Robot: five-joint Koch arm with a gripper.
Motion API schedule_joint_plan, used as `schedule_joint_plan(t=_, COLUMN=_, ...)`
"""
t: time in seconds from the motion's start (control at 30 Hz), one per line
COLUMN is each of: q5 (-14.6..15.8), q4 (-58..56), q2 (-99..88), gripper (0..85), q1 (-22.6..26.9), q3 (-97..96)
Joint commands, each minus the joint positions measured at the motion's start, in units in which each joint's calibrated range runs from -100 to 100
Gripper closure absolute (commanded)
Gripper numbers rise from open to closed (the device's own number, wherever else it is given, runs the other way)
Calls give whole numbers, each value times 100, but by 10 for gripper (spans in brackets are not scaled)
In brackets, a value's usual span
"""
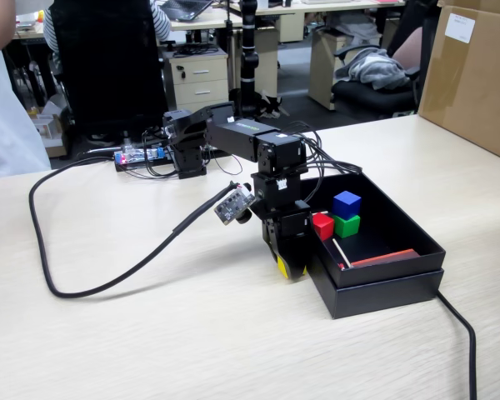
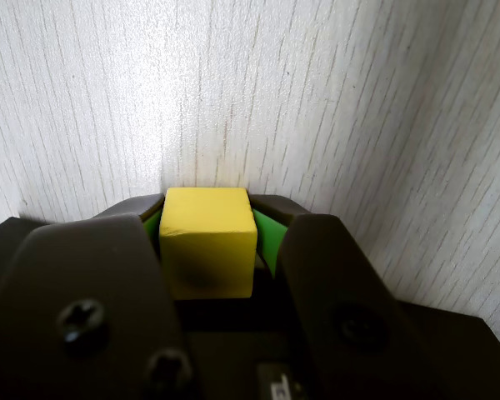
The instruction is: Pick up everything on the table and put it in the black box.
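Note:
A yellow cube [image 2: 208, 242] sits between my gripper's [image 2: 207, 218] two black jaws, whose green pads [image 2: 265, 235] press its sides just above the pale wood table. In the fixed view the gripper [image 1: 288, 265] points down at the table right beside the left wall of the black box [image 1: 383, 279], and only a sliver of the yellow cube [image 1: 281, 267] shows. Inside the box lie a red cube [image 1: 322, 225], a green cube [image 1: 347, 225] and a blue cube [image 1: 347, 204] stacked on the green one.
A thick black cable [image 1: 92, 287] loops across the table to the left of the arm, and another cable [image 1: 462, 333] runs from the box to the front right. A cardboard box [image 1: 471, 75] stands at the far right. A red strip [image 1: 383, 258] lies in the black box.

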Motion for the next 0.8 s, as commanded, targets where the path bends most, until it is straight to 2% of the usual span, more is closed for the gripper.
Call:
schedule_joint_plan(t=0.0, q5=15, q4=156, q2=-204, gripper=714, q1=0, q3=311)
schedule_joint_plan(t=0.1, q5=54, q4=0, q2=-869, gripper=714, q1=-34, q3=112)
schedule_joint_plan(t=0.23, q5=39, q4=-78, q2=-3072, gripper=714, q1=-73, q3=-704)
schedule_joint_plan(t=0.4, q5=-63, q4=-52, q2=-4931, gripper=714, q1=112, q3=-1094)
schedule_joint_plan(t=0.57, q5=20, q4=-52, q2=-5092, gripper=714, q1=474, q3=-1085)
schedule_joint_plan(t=0.77, q5=225, q4=-43, q2=-4151, gripper=713, q1=777, q3=-1031)
